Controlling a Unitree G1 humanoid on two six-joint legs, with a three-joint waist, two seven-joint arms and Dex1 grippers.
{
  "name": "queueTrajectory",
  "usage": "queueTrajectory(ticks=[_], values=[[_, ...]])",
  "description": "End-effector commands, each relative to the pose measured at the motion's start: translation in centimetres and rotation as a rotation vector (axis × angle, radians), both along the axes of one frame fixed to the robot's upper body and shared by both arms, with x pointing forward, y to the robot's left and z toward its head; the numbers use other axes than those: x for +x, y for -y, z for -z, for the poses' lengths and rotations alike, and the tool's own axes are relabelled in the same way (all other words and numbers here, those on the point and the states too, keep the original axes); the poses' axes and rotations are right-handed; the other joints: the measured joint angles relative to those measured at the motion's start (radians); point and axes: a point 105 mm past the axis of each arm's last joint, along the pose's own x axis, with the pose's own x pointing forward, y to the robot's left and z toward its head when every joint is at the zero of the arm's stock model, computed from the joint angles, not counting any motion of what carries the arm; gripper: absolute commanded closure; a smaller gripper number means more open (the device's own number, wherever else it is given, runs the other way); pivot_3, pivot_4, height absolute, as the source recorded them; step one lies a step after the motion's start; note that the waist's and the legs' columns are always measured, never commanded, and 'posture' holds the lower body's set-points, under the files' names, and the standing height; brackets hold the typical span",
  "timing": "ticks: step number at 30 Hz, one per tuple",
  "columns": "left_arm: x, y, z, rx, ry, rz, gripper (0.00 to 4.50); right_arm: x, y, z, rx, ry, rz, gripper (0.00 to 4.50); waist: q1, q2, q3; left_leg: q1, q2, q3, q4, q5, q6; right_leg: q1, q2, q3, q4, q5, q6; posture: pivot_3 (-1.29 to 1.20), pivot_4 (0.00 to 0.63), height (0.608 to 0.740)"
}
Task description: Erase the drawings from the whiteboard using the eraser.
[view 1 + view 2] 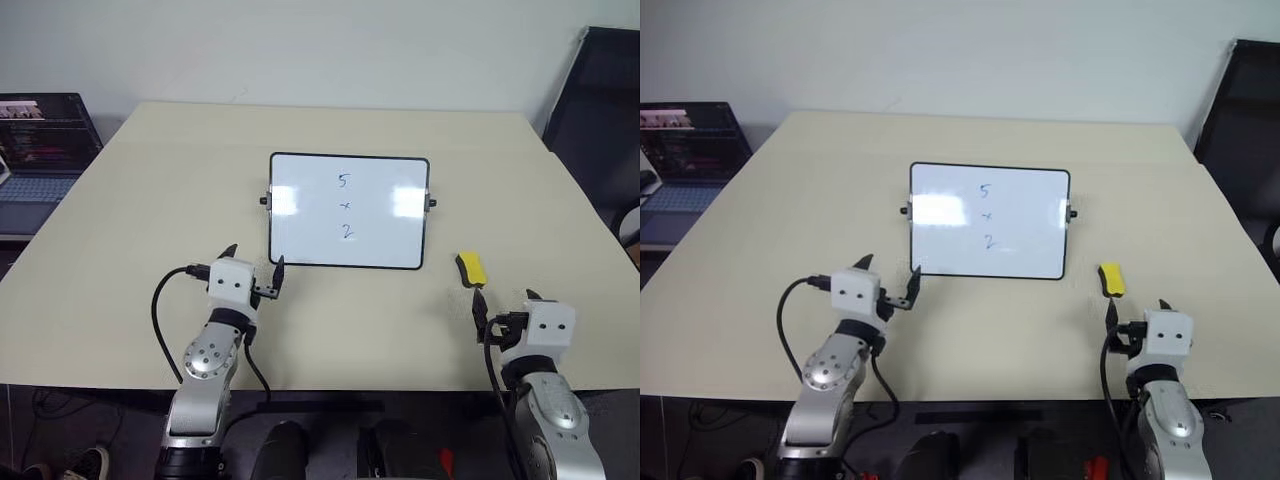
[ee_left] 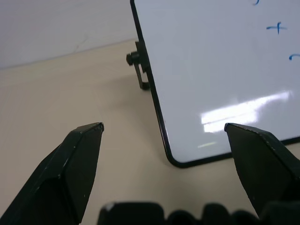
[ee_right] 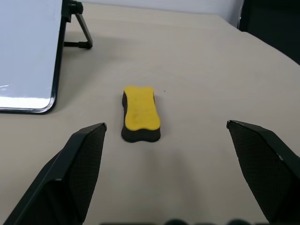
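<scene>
**Desk:** What have you got on the grippers?

**Me:** In my head view, the left gripper (image 1: 253, 263) sits in the lower left of the frame, its jaws spread wide with nothing between them. It hovers just in front of the whiteboard's lower left corner; I can't tell from here whether the nearer finger touches the frame, and the left wrist view shows the right finger overlapping the board's lower edge. The right gripper (image 1: 503, 298) is in the lower right of the frame, jaws also fully released and holding nothing.

**Desk:** And the eraser?

**Me:** The eraser (image 1: 471, 268) lies flat on the worktop (image 1: 150, 200), yellow face up, dark underside down, right of centre in the frame, just beside the whiteboard's lower right corner but apart from it. It lies just beyond the right gripper. In the right wrist view I see it lined up between the two open fingers, ahead of their tips and not touched by either.

**Desk:** Board status?

**Me:** The whiteboard (image 1: 300, 240) stands propped up at the centre of the frame, on small black side stands. The drawings (image 1: 345, 206) are all still there, a "5", an "x" and a "2" in a vertical column, at the board's middle. A laptop (image 1: 40, 150) sits off the worktop at the upper left of the frame.
</scene>
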Motion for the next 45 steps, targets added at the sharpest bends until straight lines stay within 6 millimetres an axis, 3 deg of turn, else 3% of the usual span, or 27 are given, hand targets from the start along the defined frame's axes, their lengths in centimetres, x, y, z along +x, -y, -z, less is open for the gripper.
queueTrajectory(ticks=[1,5,12,15,19,23,27,32,40,45], values=[[0.0,0.2,-1.1,-0.001,0.047,0.001,0.0,0.6,-0.5,-1.8,-0.014,0.059,-0.037,0.03,0.0,0.0,0.0,0.0,0.0,0.0,0.0,0.0,0.0,0.0,0.0,0.0,0.0,-0.001,-0.001,0.0,0.15,0.74],[-0.3,-1.3,-1.6,0.017,0.069,-0.063,0.0,0.5,0.0,-1.2,-0.03,0.026,-0.013,0.03,0.001,0.0,0.0,0.0,0.0,0.0,0.0,0.0,0.0,0.0,0.0,0.0,0.0,-0.002,-0.004,0.0,0.15,0.74],[-0.2,-3.8,-3.3,0.051,0.091,-0.043,0.0,0.6,-1.9,-1.8,-0.042,0.01,-0.11,0.03,0.0,0.0,0.0,0.0,0.0,0.0,-0.003,0.0,0.0,-0.001,0.0,0.0,0.0,0.0,0.0,0.0,0.15,0.74],[0.5,-5.4,-5.3,0.069,0.145,-0.057,0.0,1.3,-2.1,-2.9,0.014,0.04,-0.103,0.03,0.001,0.0,0.0,0.0,0.0,0.0,-0.002,0.0,0.0,-0.001,0.0,0.0,0.0,0.0,0.0,0.0,0.15,0.74],[1.6,-5.5,-7.2,0.1,0.169,0.04,0.0,2.0,-3.4,-5.0,0.09,0.099,-0.143,0.03,0.001,0.0,0.0,0.0,0.0,0.0,-0.002,0.0,0.0,-0.001,0.0,-0.001,0.0,0.0,0.001,0.0,0.15,0.74],[2.6,-4.0,-9.3,0.132,0.18,0.221,0.0,1.6,-5.1,-7.2,0.179,0.149,-0.189,0.03,0.001,0.0,0.0,-0.001,-0.001,-0.001,-0.003,0.0,0.0,-0.001,0.0,-0.002,-0.001,0.0,0.001,0.0,0.15,0.74],[2.7,-0.7,-11.8,0.118,0.173,0.469,0.0,1.8,-4.8,-7.8,0.212,0.138,-0.18,0.03,0.0,0.0,0.0,-0.002,-0.001,-0.002,-0.004,0.0,-0.001,-0.001,0.0,-0.003,-0.001,0.0,0.001,0.0,0.15,0.74],[2.4,2.6,-13.0,0.136,0.127,0.74,0.0,2.5,-3.9,-8.8,0.204,0.127,-0.162,0.03,-0.001,0.0,0.001,-0.001,-0.002,0.0,-0.004,0.0,-0.001,-0.001,0.002,-0.003,-0.001,0.0,0.002,0.0,0.15,0.74],[2.4,7.4,-13.5,0.27,0.045,1.121,0.0,4.4,0.0,-7.4,0.102,-0.061,-0.105,0.03,-0.001,0.0,0.001,-0.001,-0.003,0.0,-0.004,0.0,0.0,-0.001,0.004,-0.003,-0.001,0.0,0.002,0.0,0.15,0.74],[2.3,8.7,-13.7,0.328,0.019,1.254,0.0,5.0,1.0,-6.7,0.089,-0.143,-0.142,0.03,-0.005,0.0,0.001,-0.002,-0.003,0.001,-0.004,0.0,0.0,-0.002,0.004,-0.004,-0.001,0.0,0.002,0.0,0.15,0.74]])
